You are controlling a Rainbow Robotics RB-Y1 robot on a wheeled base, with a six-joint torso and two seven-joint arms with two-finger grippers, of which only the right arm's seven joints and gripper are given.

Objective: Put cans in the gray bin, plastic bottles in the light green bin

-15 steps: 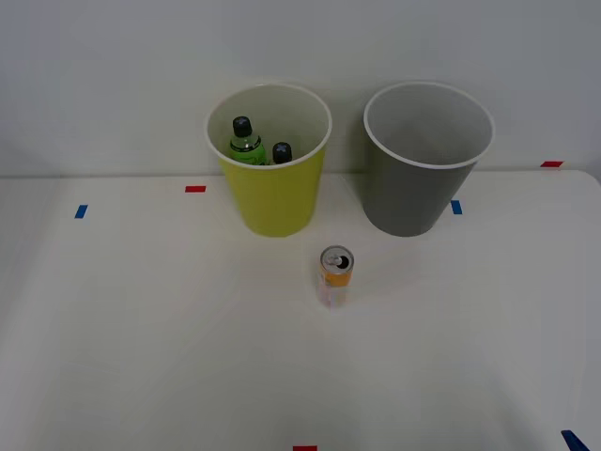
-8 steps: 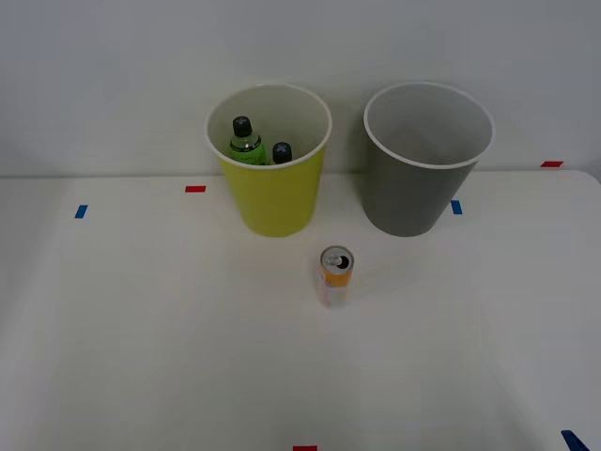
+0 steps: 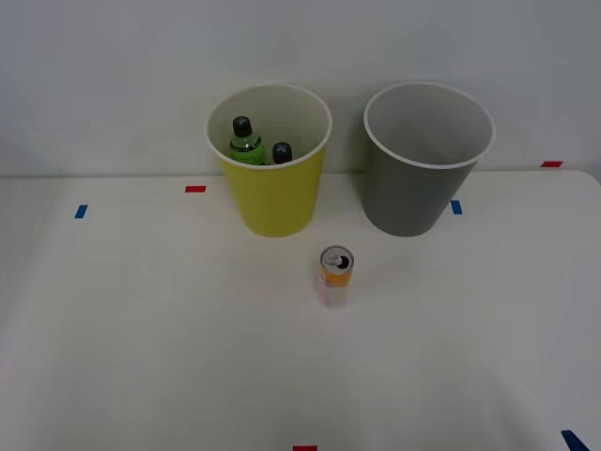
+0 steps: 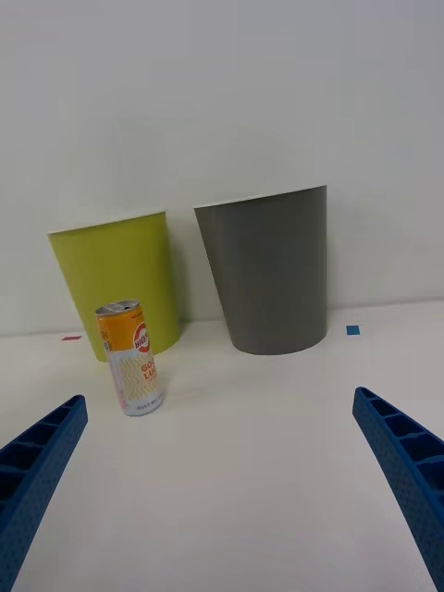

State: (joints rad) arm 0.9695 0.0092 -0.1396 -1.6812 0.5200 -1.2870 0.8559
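White tabletop (image 3: 141, 357) is bounded by a pale wall, against which the tapered yellow-green plastic bin (image 3: 272, 193) and the tapered gray plastic bin (image 3: 413, 188) are set side by side. Two black-capped plastic bottles (image 3: 246, 139) are seen inside the green one. A slim orange-yellow and pale pink drink can (image 3: 335, 275) is left upright, just in front of the gap between them. The right gripper (image 4: 222, 490) is held low, its blue ribbed fingers (image 4: 42, 444) spread wide and empty. The can should be squared between them and gripped mid-body. Ample bare surface is available around it; only the gray rim must be cleared.
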